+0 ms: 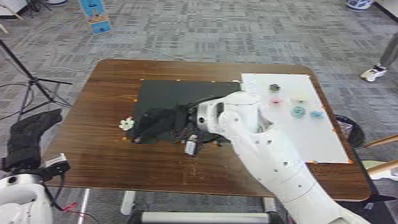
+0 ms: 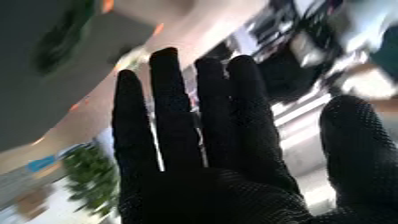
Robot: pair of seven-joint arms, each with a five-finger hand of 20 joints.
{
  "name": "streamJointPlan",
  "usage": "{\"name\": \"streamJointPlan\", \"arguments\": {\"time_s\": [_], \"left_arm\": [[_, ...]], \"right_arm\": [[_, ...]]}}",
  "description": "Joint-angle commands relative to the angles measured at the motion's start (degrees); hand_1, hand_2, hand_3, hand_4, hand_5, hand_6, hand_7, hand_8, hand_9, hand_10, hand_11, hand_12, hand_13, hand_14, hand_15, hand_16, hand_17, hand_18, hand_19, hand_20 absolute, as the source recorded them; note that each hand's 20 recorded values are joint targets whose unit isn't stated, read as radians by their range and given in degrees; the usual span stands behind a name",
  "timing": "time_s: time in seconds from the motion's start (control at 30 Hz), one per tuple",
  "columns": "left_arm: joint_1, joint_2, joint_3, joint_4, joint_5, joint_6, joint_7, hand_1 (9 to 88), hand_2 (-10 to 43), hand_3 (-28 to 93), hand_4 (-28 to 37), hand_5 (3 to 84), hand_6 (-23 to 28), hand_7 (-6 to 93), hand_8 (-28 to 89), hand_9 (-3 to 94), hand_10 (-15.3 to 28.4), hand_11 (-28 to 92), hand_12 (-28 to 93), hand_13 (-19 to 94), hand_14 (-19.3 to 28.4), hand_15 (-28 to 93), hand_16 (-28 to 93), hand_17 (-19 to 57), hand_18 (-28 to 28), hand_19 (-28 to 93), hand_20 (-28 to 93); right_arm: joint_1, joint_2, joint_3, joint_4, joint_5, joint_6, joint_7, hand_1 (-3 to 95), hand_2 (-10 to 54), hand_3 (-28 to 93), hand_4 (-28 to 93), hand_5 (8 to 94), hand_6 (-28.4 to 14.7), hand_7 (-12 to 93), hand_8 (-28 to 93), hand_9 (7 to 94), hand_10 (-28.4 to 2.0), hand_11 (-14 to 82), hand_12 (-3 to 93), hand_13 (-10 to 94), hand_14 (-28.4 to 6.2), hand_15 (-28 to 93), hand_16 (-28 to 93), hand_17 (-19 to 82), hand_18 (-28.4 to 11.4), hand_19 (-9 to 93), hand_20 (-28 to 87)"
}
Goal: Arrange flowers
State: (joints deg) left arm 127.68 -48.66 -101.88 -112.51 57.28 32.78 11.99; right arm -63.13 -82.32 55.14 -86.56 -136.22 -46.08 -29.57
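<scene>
My right hand [image 1: 158, 121] is over the lower left part of the black mat [image 1: 182, 87] in the head view, close beside a white flower [image 1: 126, 123] on the brown wood. In the right wrist view the right hand [image 2: 222, 187] has straight fingers and holds nothing visible. My left hand [image 1: 34, 134] is off the table's left edge, fingers bent. On the white board [image 1: 306, 142] lie a dark flower [image 1: 274, 87], a pink flower [image 1: 276, 100], a teal flower [image 1: 298, 112] and a blue flower [image 1: 316, 114].
The right forearm crosses the white board's lower left part and hides some of the black mat. Brown table [image 1: 115, 165] surrounds the mat. A black tripod [image 1: 34, 80] stands on the floor at the left, and a dark bin [image 1: 348, 127] is beyond the right edge.
</scene>
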Motion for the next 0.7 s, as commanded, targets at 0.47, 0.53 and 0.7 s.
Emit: {"name": "streamJointPlan", "arguments": {"time_s": [0.47,0.53,0.7], "left_arm": [[-1.25,1.74,-0.07,0.07,-0.72,0.45,0.34,34.2,21.6,71,-27.8,52.2,2.3,18.9,-10,52.5,13.0,20,10,40,11.6,13,-4,12.5,6.7,6,18],[-1.30,1.81,-0.08,0.22,-0.76,0.00,0.77,33.8,21.7,71,-28.0,52.0,2.4,18.8,-10,52.3,13.0,20,10,40,11.6,13,-4,12.5,6.6,6,18],[-1.93,2.07,0.26,0.43,-1.26,-0.16,1.99,33.0,22.1,71,-28.2,51.6,2.4,18.5,-10,52.0,13.1,20,10,40,11.5,13,-4,12.6,6.4,6,18]], "right_arm": [[2.04,2.70,-9.56,-2.56,-2.83,29.01,5.52,16.3,20.4,62,-20,42.8,-2.0,19,-11,44.5,-10.3,5.4,14.2,41,-14.3,12,30,18,-17.5,28,37],[1.68,1.56,-9.73,-1.97,-6.15,28.23,6.34,16.2,20.4,62,-20,40.3,-2.6,19,-11,40.7,-10.2,4.3,13.6,38,-14.1,10,30,17,-16.9,27,35],[0.18,-3.81,-6.27,0.53,-21.21,21.64,1.08,16.1,20.1,61,-20,39.0,-3.1,19,-11,39.8,-10.2,4.2,13.1,37,-13.9,10,29,16,-17.0,28,35]]}}
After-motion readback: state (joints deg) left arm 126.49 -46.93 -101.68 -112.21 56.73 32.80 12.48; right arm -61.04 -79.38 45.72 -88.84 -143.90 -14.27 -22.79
